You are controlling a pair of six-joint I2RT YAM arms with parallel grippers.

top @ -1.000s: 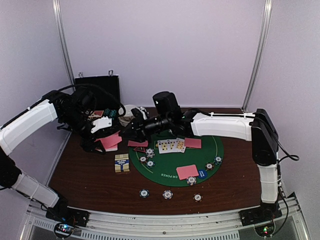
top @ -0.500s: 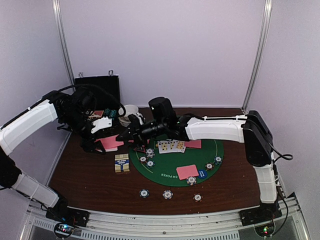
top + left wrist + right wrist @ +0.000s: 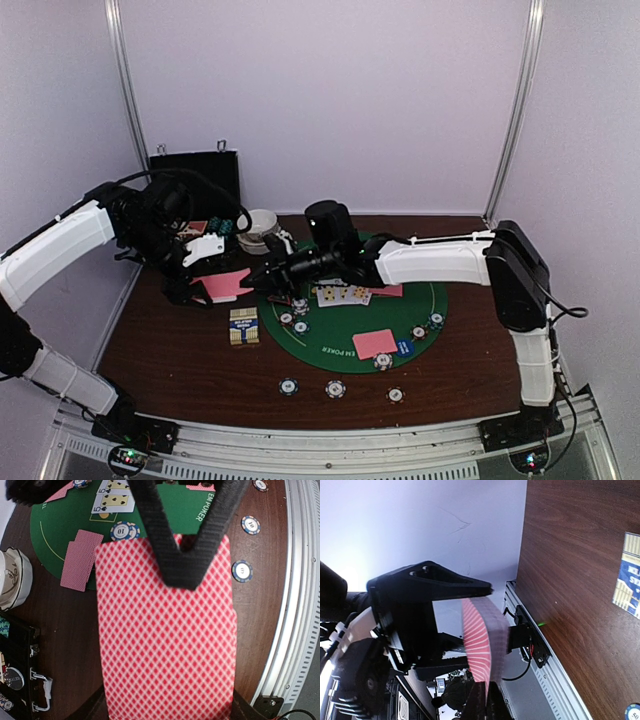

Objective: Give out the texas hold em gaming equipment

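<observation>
My left gripper [image 3: 200, 288] is shut on a deck of pink-backed cards [image 3: 224, 285] and holds it above the table left of the green mat. The deck fills the left wrist view [image 3: 165, 645], with my left gripper [image 3: 167, 712] at its lower end. My right gripper [image 3: 262, 276] reaches across to the deck. Its black tips [image 3: 183, 575] lie on the top card. In the right wrist view my right gripper [image 3: 487, 702] pinches the edge of a bowed pink-backed card [image 3: 480, 640] at the deck.
The green mat [image 3: 330, 345] holds face-up cards [image 3: 342, 292], pink-backed cards [image 3: 374, 343], chips [image 3: 298, 308] and a blue button [image 3: 404, 348]. Three chips [image 3: 335, 388] lie near the front edge. A card box [image 3: 243, 326], a white bowl [image 3: 262, 225] and a black case [image 3: 195, 175] stand on the left.
My right arm has moved down a little at the deck. My left arm and the deck have hardly moved.
</observation>
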